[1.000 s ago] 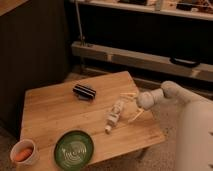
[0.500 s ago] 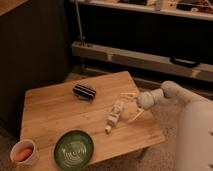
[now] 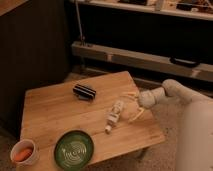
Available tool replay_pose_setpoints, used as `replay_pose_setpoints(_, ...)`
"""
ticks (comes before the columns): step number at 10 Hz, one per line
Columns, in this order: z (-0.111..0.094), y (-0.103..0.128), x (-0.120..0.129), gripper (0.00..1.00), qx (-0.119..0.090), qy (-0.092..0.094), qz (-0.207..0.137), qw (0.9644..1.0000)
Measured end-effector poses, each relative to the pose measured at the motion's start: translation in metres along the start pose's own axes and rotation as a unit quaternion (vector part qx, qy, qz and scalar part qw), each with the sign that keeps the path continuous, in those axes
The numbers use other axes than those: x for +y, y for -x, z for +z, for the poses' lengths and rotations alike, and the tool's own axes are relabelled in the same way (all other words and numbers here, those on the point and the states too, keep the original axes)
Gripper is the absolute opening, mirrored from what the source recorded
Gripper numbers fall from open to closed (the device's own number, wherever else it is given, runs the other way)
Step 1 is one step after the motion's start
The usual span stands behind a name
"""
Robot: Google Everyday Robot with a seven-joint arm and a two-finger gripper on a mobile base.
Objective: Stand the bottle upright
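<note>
Just one bottle [image 3: 115, 114] lies beside one spread end effector [image 3: 133, 106].

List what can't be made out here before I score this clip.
All in the camera view:
1. The bottle's markings: too small to read.
2. The arm: its base is cut off by the right edge.
3. The orange item in the white bowl: too small to identify.
</note>
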Motion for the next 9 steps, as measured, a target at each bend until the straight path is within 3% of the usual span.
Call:
replay_pose_setpoints(2,-0.016,-0.029,0.009,0.8,-0.068,-0.02,-0.066,0.9953)
replay_pose_setpoints(3,-0.027,-0.051,0.017,0.8,-0.107,-0.034,-0.107,0.9879)
replay_pose_setpoints(6,-0.029,-0.072,0.031,0.8,-0.15,-0.08,-0.168,0.9711)
replay_pose_setpoints(9,-0.03,-0.072,0.03,0.8,-0.152,-0.079,-0.168,0.9708)
